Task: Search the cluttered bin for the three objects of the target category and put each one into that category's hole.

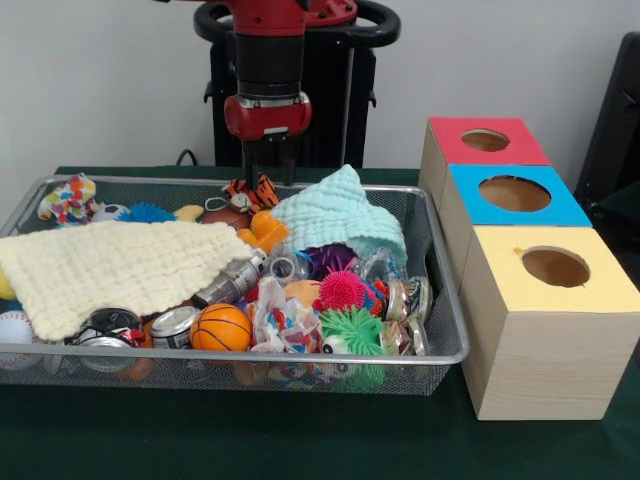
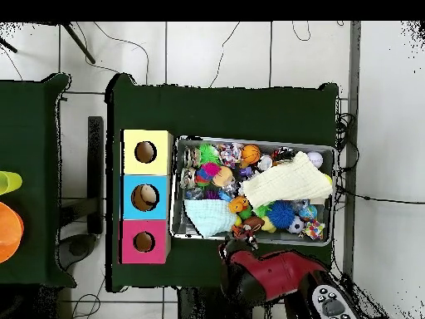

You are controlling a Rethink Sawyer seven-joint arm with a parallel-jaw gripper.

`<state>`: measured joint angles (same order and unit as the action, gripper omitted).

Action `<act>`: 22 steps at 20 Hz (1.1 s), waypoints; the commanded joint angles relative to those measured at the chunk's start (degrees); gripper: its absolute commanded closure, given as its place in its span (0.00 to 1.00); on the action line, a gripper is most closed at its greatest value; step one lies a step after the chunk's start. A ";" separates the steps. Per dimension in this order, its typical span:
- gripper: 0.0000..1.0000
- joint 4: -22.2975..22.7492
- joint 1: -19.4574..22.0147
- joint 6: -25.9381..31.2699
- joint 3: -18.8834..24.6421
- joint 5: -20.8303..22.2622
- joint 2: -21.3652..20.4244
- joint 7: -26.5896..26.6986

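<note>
The wire-mesh bin (image 1: 300,357) is full of mixed toys and also shows in the overhead view (image 2: 253,139). An orange tiger toy (image 1: 251,190) with black stripes lies at the bin's far rim. My gripper (image 1: 268,172) hangs just above and beside the tiger, at the bin's robot-side edge (image 2: 238,239). A small pale yellow shape (image 1: 188,212) lies left of the tiger; I cannot tell what it is. The red-topped box's round hole (image 1: 486,140) is farthest from the camera, right of the bin (image 2: 144,242).
A pale yellow cloth (image 1: 120,265) and a mint cloth (image 1: 340,215) cover part of the toys. An orange studded block (image 1: 265,231), pink (image 1: 342,290) and green (image 1: 352,330) spiky balls and a small basketball (image 1: 220,327) lie among them. Blue-topped (image 1: 514,193) and yellow-topped (image 1: 555,266) boxes stand beside the red one.
</note>
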<state>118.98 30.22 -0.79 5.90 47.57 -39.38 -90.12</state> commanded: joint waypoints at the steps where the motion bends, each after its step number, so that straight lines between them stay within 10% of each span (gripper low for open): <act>1: 0.00 -3.44 1.06 2.81 1.66 4.53 2.32 -1.16; 22: 0.00 -9.60 0.34 -6.49 -5.15 9.33 12.54 -2.29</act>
<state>117.28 28.92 -9.84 1.89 51.82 -36.34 -90.14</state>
